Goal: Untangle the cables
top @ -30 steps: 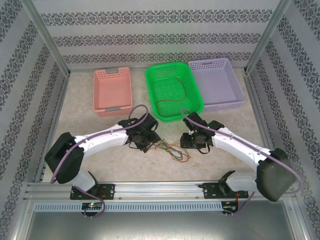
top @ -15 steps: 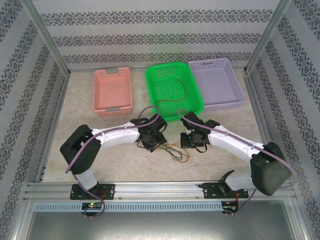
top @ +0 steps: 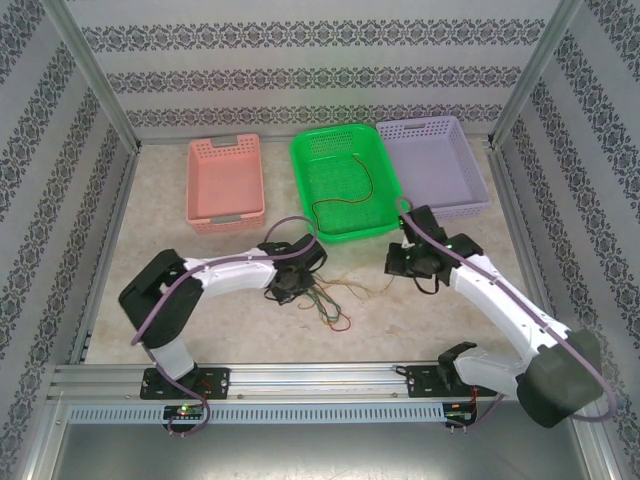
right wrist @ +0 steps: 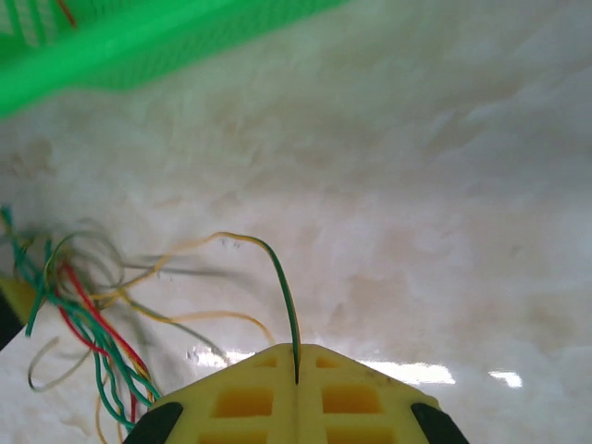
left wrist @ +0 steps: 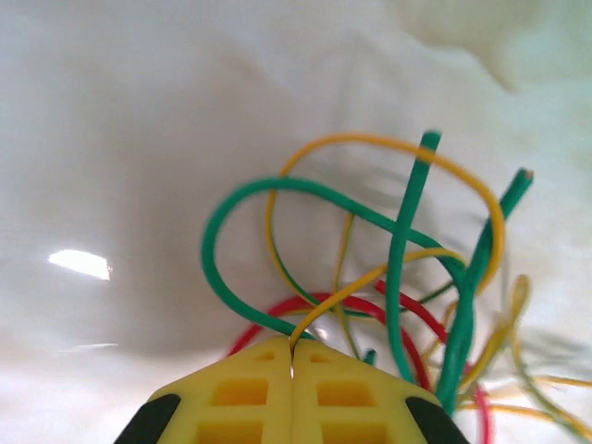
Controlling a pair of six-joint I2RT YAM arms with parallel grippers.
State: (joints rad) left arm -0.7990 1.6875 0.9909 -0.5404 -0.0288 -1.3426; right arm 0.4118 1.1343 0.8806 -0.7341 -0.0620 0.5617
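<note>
3 baskets in a row at far side of bench (top: 160, 230): pink basket (top: 226, 180) left, green basket (top: 325, 165) middle, purple basket (top: 435, 165) right. In green basket: 1 thin dark cable (top: 369, 178), curled, running far-to-near.

Cables (top: 325, 300): loose tangle of red, green and yellow strands on bare bench, nearer than green basket, between both arms. Long axis left-to-right; loops pointing toward near edge.

Left fingers (left wrist: 273, 365): shut tight on 1 yellow strand at tangle's left end.

Right fingers (right wrist: 277, 370): shut on 1 green-and-yellow strand arching left to tangle; tangle itself apart from these fingers.
</note>
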